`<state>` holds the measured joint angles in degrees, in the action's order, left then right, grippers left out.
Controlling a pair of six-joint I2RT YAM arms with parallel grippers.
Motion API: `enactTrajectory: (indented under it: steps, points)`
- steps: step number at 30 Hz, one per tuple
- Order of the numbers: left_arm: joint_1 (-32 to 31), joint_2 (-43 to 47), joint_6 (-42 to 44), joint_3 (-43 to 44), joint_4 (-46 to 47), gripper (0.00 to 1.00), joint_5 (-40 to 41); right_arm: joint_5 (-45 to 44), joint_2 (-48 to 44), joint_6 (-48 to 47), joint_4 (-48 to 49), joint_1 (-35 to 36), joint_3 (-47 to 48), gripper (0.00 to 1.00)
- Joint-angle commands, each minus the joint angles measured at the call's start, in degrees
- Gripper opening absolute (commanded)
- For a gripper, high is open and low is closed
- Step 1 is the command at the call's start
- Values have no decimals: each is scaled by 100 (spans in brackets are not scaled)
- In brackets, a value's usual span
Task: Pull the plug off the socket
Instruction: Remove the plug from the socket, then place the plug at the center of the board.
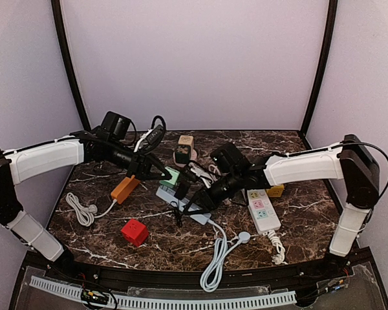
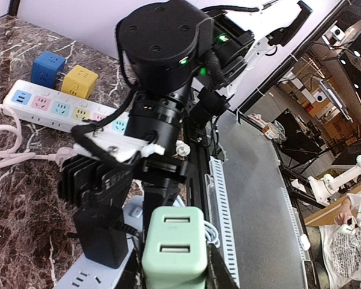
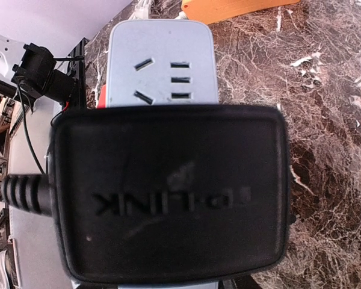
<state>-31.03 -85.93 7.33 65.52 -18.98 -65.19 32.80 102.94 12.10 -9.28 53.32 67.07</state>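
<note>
**Left tool closed on the green charger, pull already made**

Your left tool [image 1: 163, 173] reaches in from the left to the middle of the surface [image 1: 297, 239]. It appears closed on a green charger [image 2: 173, 247]. In the left wrist view the charger fills the bottom centre, right where the tool's tips sit, with its two slots facing the camera.

The charger is held above the far end of a grey power strip [image 1: 193, 213] that lies flat on the surface. It is out of the strip, though its pins are hidden.

Your right tool [image 1: 205, 194] comes in from the right and sits over a black adapter [image 3: 168, 192]. That adapter is plugged into the same strip. It fills the right wrist view and hides the tool's tips, but the right tool is gripping it.

The step in hand is likely lifting the pulled plug away, with the strip braced from the other side.

The next move probably calls for carrying the charger away from the strip and setting it down.
</note>
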Motion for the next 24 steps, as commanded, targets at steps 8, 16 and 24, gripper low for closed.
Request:
enactTrajectory:
  steps: [8,16,24]
  points:
    - [971,149,-1345,-201,671,1,2558,-2173,-972,202,266,84,-457,0]
    - [1072,-1065,-1593,263,-264,4,3232,-3504,-1309,-61,594,506,-592,0]
    - [1072,-1692,-1852,299,-352,5,3267,-3582,-1302,-55,879,547,-682,0]
